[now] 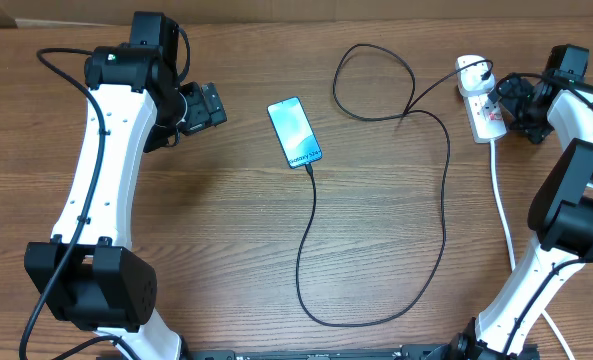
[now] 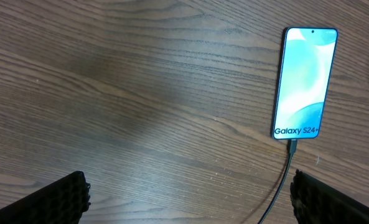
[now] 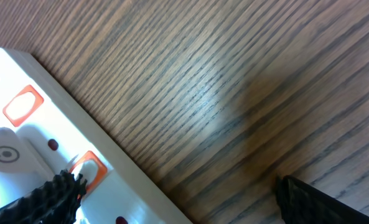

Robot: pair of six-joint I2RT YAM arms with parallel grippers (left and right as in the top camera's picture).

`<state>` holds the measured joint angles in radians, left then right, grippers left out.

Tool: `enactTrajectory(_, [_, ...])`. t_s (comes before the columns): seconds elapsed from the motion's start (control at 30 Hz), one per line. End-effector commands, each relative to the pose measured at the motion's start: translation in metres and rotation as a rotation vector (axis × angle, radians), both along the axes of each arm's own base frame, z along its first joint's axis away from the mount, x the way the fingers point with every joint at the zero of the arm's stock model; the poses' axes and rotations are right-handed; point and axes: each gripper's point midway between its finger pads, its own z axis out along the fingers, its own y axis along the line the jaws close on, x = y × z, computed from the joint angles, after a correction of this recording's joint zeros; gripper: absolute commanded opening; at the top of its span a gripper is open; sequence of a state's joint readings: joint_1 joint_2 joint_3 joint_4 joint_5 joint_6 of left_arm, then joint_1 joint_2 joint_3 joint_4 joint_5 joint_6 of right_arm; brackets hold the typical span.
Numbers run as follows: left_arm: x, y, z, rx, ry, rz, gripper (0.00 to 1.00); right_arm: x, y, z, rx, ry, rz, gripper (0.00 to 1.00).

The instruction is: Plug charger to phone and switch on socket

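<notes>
**Q:** Which arm is better placed for the next move?

**Me:** My right one. My right gripper (image 1: 511,105) hovers just beside the socket (image 1: 484,112), on the side away from the phone (image 1: 295,132). Its jaws stand wide apart with nothing between them. My left gripper (image 1: 219,104) is also spread and empty, but it is well apart from the socket, beyond the phone.

**Q:** How does the socket lie?

**Me:** Flat on the surface (image 1: 226,230). Its long axis runs from the far edge back toward my base, slightly slanted. The white adapter (image 1: 469,68) sits at the socket's far end and the thick white cord (image 1: 498,190) leaves its near end. In my right wrist view one finger (image 3: 53,199) hangs over the socket's edge, right by a red switch (image 3: 88,168). The other finger is over bare wood.

**Q:** And the charger?

**Me:** The charger (image 1: 444,200) loops from the socket's adapter across to the phone. Its tip looks seated in the phone's end, so I judge that only the switch remains. I would shift sideways toward the socket and press down, though I cannot tell which switch feeds the adapter.
</notes>
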<state>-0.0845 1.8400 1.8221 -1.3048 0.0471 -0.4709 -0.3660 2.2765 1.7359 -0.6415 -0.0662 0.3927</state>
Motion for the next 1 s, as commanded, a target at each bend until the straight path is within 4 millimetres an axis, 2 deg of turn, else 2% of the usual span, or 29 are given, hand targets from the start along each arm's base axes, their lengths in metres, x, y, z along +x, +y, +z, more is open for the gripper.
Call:
enactTrajectory(0.0, [0.002,0.002,0.004,0.014,-0.016,-0.004,0.99,0.002,-0.001,-0.010,-0.003,0.015,0.002,1.00])
enactTrajectory(0.67, [0.002,0.002,0.004,0.014,-0.016,-0.004,1.00,0.006,0.012,-0.008,0.031,0.003,0.031,1.00])
enactTrajectory(0.73, [0.002,0.002,0.004,0.014,-0.016,-0.004,1.00,0.008,0.011,0.001,0.024,-0.016,0.032,1.00])
enactTrajectory(0.97, [0.002,0.002,0.004,0.014,-0.016,-0.004,1.00,0.014,-0.006,0.054,-0.038,-0.111,0.004,1.00])
